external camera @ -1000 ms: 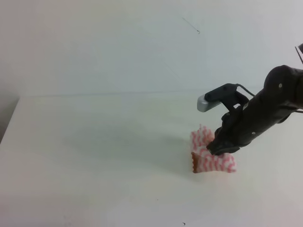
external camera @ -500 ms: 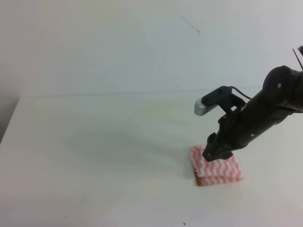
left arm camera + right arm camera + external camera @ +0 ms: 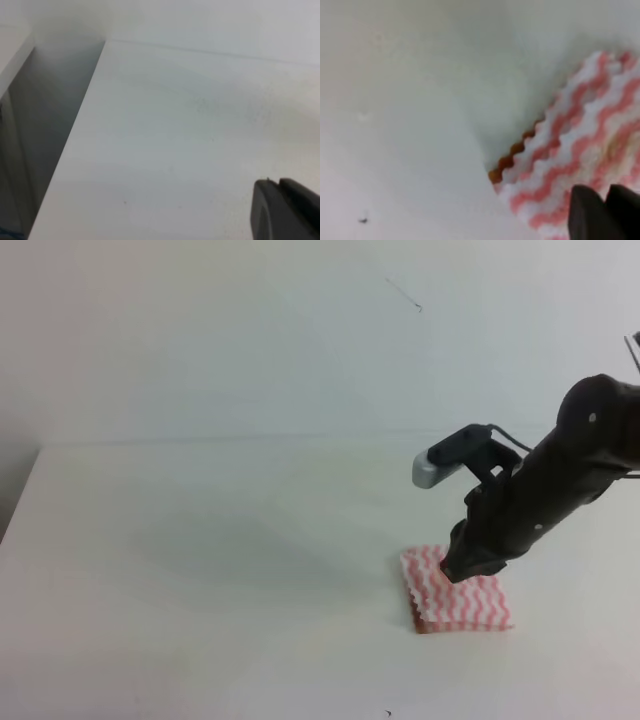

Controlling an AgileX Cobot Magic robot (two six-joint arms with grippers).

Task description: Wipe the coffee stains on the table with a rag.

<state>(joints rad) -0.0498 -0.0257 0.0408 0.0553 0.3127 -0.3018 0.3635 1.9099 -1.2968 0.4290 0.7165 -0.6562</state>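
The pink-and-white zigzag rag [image 3: 472, 606] lies flat on the white table [image 3: 200, 540] at the right front. My right gripper [image 3: 459, 569] points down onto the rag's upper right part. In the right wrist view the rag [image 3: 580, 135] fills the right side, and its wavy edge is soaked orange-brown [image 3: 512, 150]. The right gripper [image 3: 607, 212] shows two dark fingers close together over the cloth, with no fold seen between them. No coffee stains show on the bare table. My left gripper [image 3: 280, 205] is shut over bare table [image 3: 175, 125] and out of the high view.
A pale wall [image 3: 250, 330] rises behind the table. The table's left edge drops into a dark gap [image 3: 30, 140]. A tiny dark speck [image 3: 388, 713] lies near the front edge, seen too in the right wrist view as a speck [image 3: 364, 220].
A second ago the rag hung bunched in my right gripper. It then dropped flat as the fingers spread. Now the fingers have drawn together and lowered onto it.
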